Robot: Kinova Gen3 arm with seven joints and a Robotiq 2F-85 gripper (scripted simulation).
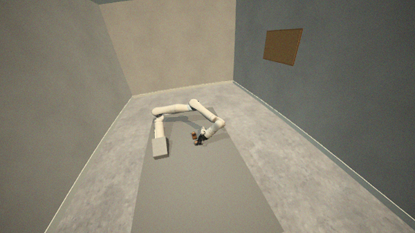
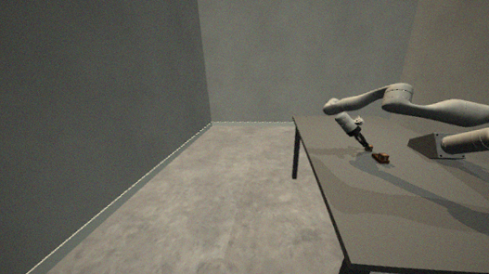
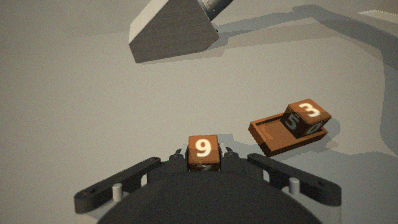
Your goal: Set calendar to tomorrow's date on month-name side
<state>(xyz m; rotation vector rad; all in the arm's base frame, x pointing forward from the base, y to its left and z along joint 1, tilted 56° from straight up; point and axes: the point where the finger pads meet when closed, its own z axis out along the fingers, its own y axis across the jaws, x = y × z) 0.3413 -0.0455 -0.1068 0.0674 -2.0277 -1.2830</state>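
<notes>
Table [image 3: 75, 100]; gripper [image 3: 204, 161] grips 9-cube [image 3: 203, 150], fingertips hidden.

A cream-white, tube-shaped arm [image 1: 203, 111] rises from a grey block base [image 1: 159, 153], ending in a black tool [image 3: 203, 159].

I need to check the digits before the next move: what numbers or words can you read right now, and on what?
"9": on the face toward the wrist camera of the cube held in the pincer.
"3": on the top face of the cube standing in the tray.
"5": on that cube's side face, dim.
Its other side face is too dark to read.
No month name is visible.
</notes>
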